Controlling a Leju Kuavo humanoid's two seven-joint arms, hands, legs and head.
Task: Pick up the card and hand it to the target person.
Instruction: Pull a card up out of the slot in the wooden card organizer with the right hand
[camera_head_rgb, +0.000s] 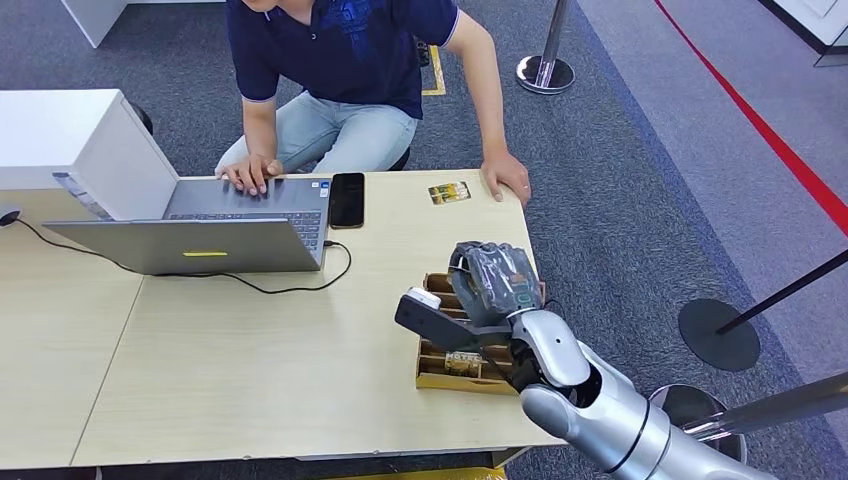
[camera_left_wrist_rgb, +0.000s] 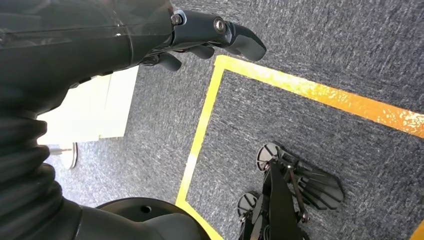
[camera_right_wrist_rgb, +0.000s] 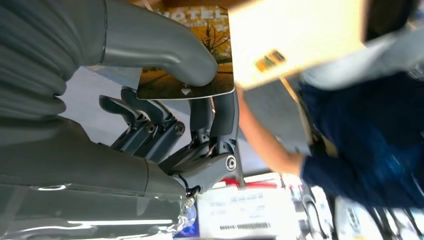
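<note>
In the right wrist view my right hand (camera_right_wrist_rgb: 165, 125) pinches a hotel card (camera_right_wrist_rgb: 200, 82) between its thick thumb and dark fingers. From the head view that hand (camera_head_rgb: 490, 282) hovers over a brown cardboard card holder (camera_head_rgb: 448, 367) at the table's right edge, and the hand's back hides the card. A person in a navy shirt (camera_head_rgb: 345, 45) sits across the table, one hand (camera_head_rgb: 506, 176) resting on the far right corner. Another card (camera_head_rgb: 449, 192) lies flat beside that hand. My left hand (camera_left_wrist_rgb: 200, 35) hangs over the carpet and holds nothing.
An open laptop (camera_head_rgb: 215, 225) with the person's other hand on its keys, a black phone (camera_head_rgb: 347, 199) and a cable (camera_head_rgb: 270, 285) occupy the far left of the table (camera_head_rgb: 250, 370). Stanchion bases (camera_head_rgb: 718, 333) stand on the carpet to the right.
</note>
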